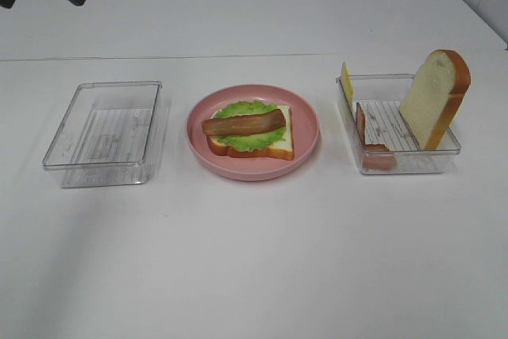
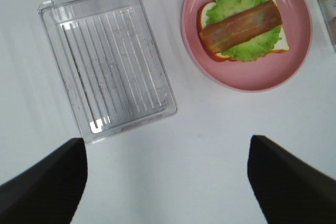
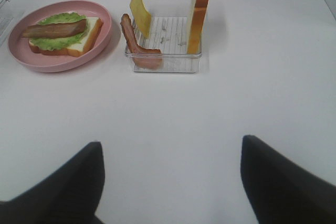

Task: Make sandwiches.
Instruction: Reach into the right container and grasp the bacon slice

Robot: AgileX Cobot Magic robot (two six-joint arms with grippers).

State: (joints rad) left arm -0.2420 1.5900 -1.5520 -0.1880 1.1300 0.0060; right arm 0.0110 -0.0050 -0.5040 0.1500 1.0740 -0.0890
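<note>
Sandwich (image 1: 250,132) bacon-topped on plate (image 1: 306,126) | bread slice (image 1: 432,97) upright in tray (image 1: 413,163) | left gripper (image 2: 167,141) jaws apart | right gripper (image 3: 171,140) jaws apart

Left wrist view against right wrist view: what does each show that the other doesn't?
Left wrist only: the left tray whole. Right wrist only: the upright bread slice, cheese and bacon strip in the right tray, seen clearly. Both: the plate with the open sandwich.

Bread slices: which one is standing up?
The slice in the right-hand clear tray stands on edge; the other slice lies flat on the pink plate under lettuce and bacon.
</note>
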